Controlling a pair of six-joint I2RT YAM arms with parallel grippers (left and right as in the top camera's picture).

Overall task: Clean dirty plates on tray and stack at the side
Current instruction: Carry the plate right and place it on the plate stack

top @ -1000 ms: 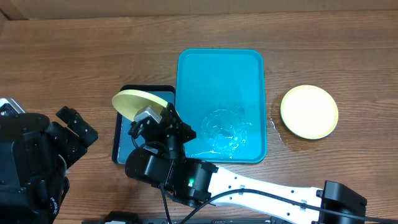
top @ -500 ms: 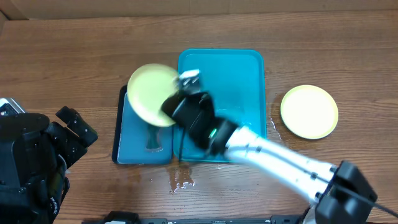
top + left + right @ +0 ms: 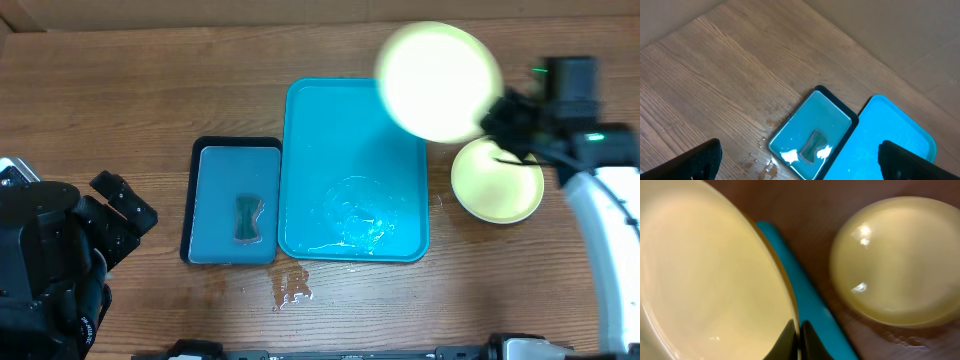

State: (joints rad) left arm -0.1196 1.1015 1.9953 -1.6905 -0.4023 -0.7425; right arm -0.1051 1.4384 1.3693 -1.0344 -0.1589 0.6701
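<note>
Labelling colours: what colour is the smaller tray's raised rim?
Black, around a blue-grey bed; the small rectangular tray's rim shows best overhead.

The right pincer (image 3: 799, 340) has swung the held plate (image 3: 438, 80) from the small tray (image 3: 215, 180) to, seemingly, above the large tray's far right corner.

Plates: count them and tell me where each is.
2. One plate is gripped by the right gripper, held up over the tray's far right corner; the other plate lies on the table right of the tray. More could be hidden beneath it.
</note>
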